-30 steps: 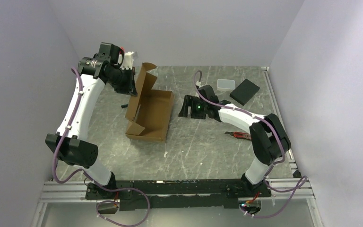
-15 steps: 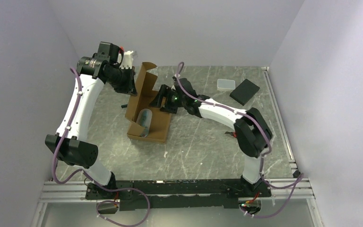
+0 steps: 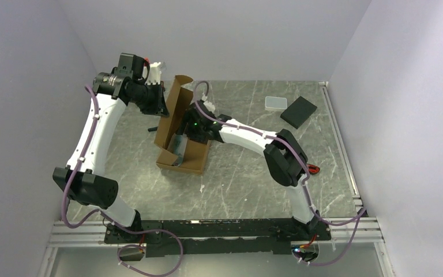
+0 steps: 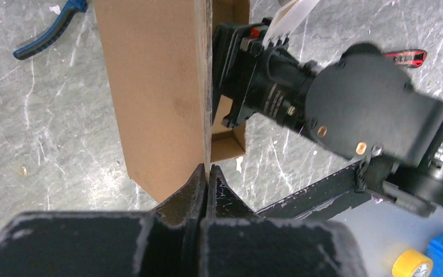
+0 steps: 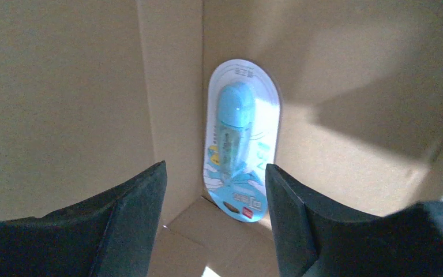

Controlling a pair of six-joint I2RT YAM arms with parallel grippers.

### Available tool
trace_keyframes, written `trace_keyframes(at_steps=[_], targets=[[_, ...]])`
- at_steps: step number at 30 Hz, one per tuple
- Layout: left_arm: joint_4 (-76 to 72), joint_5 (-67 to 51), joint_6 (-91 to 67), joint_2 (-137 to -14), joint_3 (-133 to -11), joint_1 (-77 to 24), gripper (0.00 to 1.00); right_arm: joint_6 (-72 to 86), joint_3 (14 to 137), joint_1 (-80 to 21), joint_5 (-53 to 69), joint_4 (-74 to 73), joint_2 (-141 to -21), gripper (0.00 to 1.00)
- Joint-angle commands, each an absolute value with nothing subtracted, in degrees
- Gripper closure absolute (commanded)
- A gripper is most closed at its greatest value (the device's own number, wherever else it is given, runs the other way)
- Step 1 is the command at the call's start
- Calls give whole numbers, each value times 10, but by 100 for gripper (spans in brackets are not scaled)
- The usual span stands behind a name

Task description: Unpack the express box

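The brown express box lies open left of the table's centre, its lid flap held upright. My left gripper is shut on the lid's edge; in the left wrist view the fingertips pinch the cardboard flap. My right gripper is open and reaches into the box. In the right wrist view its jaws stand wide apart around a blue-and-white blister pack lying on the box floor against the wall, not touching it.
A small white-grey case and a black flat block lie at the back right. A red-handled tool lies by the right arm. A dark blue-handled tool lies left of the box.
My right arm has swung left from the table's middle and put its open gripper inside the box. The left gripper keeps holding the lid up.
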State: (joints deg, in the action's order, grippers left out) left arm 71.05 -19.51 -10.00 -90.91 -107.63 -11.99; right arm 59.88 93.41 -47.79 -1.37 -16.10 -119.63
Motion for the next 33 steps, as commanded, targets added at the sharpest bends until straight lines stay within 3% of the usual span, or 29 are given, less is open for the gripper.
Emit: trace_keyframes(at_steps=[1,19,29,33], targets=[[663,-204,-127,-869,-1069,-120,100,665,997,-511,-142,-252,-1216,34],[645,-183,-121,-853,-1035,-120,100,681,1081,-545,-227,-291,-1305,35],[650,-161,-100,-852,-1028,-120,100,669,1128,-545,-273,-352,-1351,43],[652,-157,-97,-851,-1025,-120,100,656,1129,-544,-290,-369,-1354,54]])
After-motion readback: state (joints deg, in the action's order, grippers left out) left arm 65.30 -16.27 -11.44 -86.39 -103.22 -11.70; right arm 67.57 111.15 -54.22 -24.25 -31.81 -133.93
